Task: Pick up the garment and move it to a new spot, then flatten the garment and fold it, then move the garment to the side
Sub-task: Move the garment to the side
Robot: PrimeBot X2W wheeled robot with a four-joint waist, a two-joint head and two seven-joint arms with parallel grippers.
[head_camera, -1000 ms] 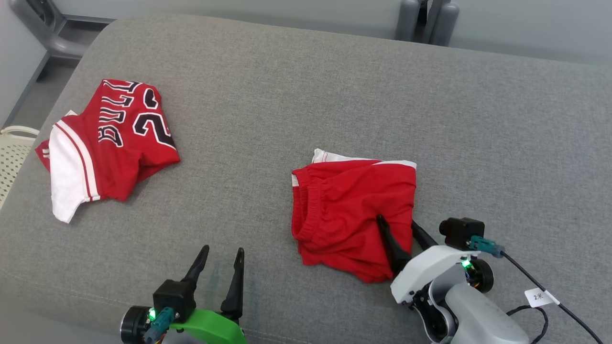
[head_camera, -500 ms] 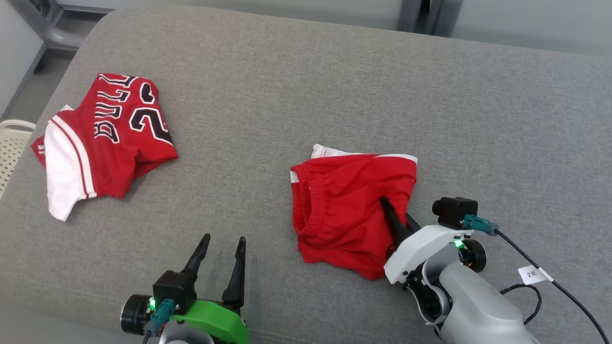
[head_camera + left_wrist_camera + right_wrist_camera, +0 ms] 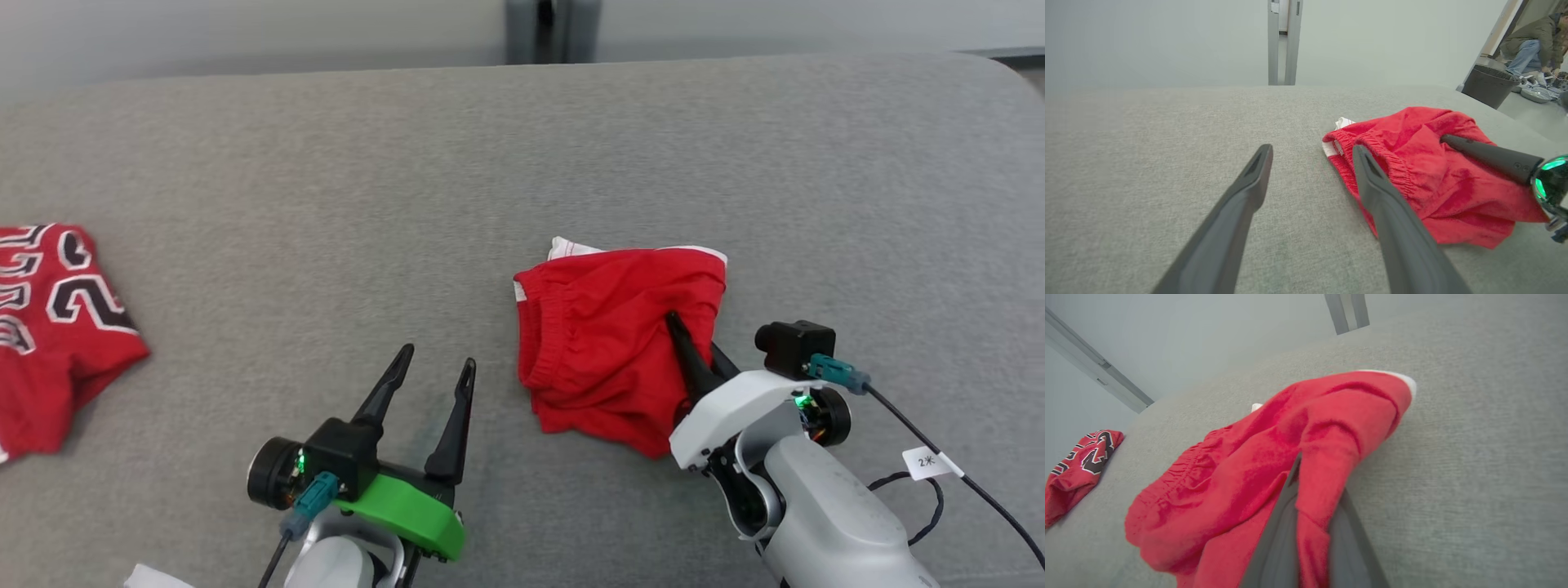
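Pinching the red shorts (image 3: 596,343) in the right fingers (image 3: 690,359), centre-right on the grey tabletop (image 3: 326,204); holding the left fingers (image 3: 457,416) wide, empty (dark bin (image 3: 1488,83) upper right, contents hidden).

Illumination: bright, even, diffuse, from overhead. Shadows: soft, narrow, under red shorts (image 3: 604,351) edge and beneath left jaws on grey upholstered surface (image 3: 326,204). Green indicator lamp (image 3: 1551,164) blooms in left wrist view. Wrist views: wide-angle bowing of surface far edge, background pale and hazy. Right jaws near lens: out of focus.
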